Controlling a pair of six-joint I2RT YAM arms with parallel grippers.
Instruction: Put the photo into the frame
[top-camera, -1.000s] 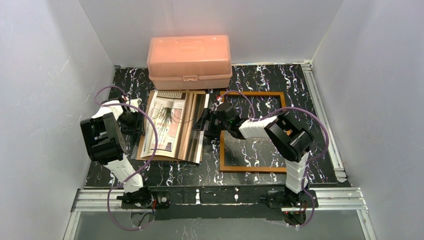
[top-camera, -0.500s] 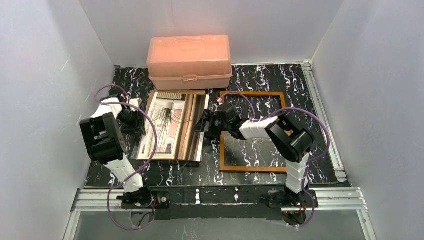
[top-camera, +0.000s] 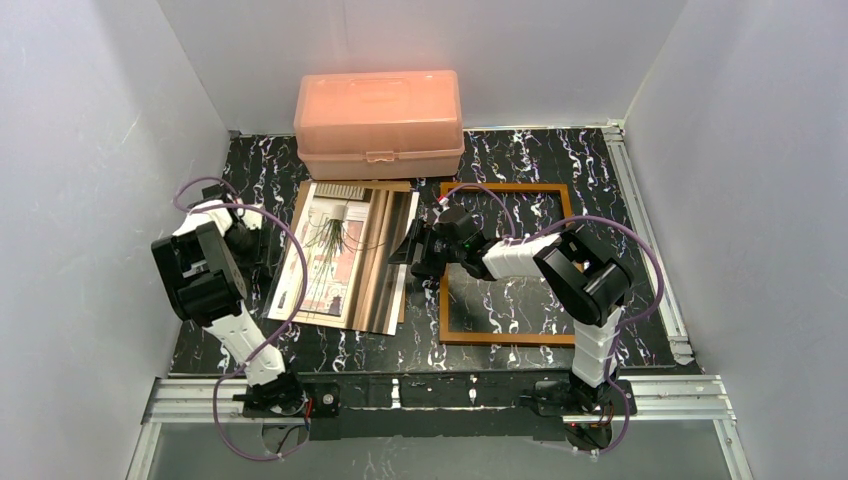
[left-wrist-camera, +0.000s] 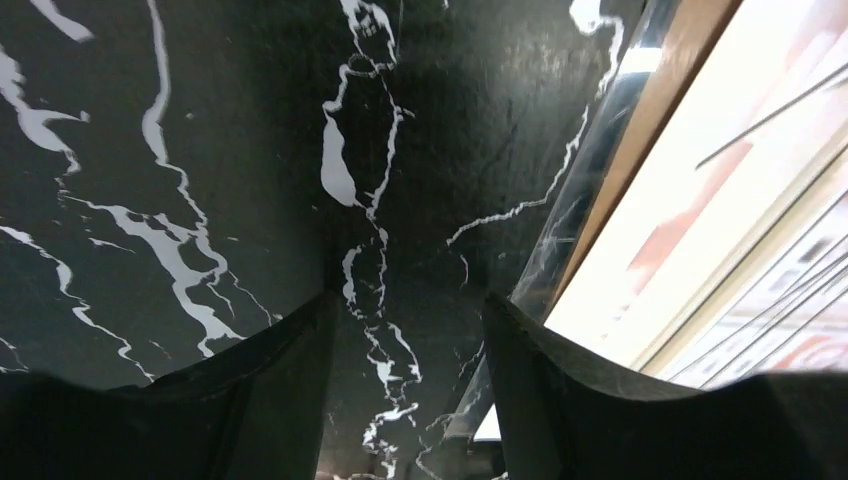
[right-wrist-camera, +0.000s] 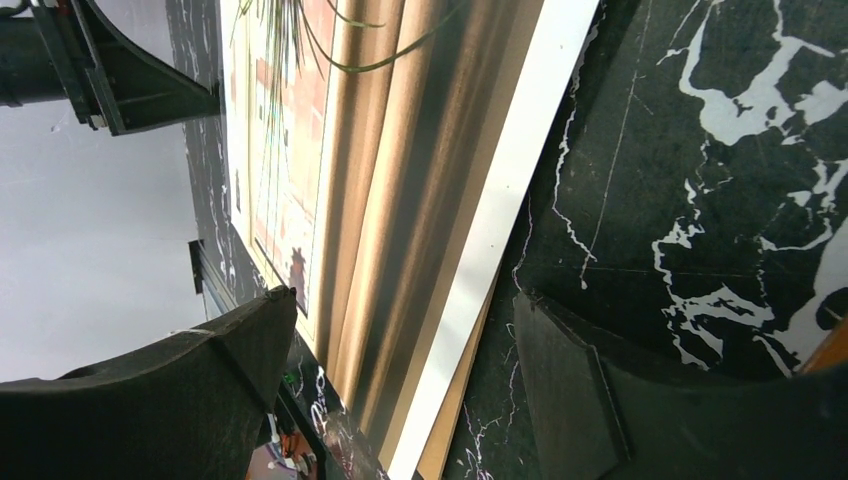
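Left end effector (left-wrist-camera: 410, 300) has backed off leftward, spread open; right end effector (right-wrist-camera: 405, 298) gapes at the edge of the photo (top-camera: 345, 255), lying left of the frame (top-camera: 505, 338), long axis near-to-far, far end leaning right.

Left wrist view: the photo (left-wrist-camera: 720, 200) runs off the right edge, and my left fingers (left-wrist-camera: 570, 400) are cut off at the bottom. Right wrist view: the frame (right-wrist-camera: 834, 345) is only an orange sliver at the edge. From above, my right arm (top-camera: 520, 258) covers part of its left rail.
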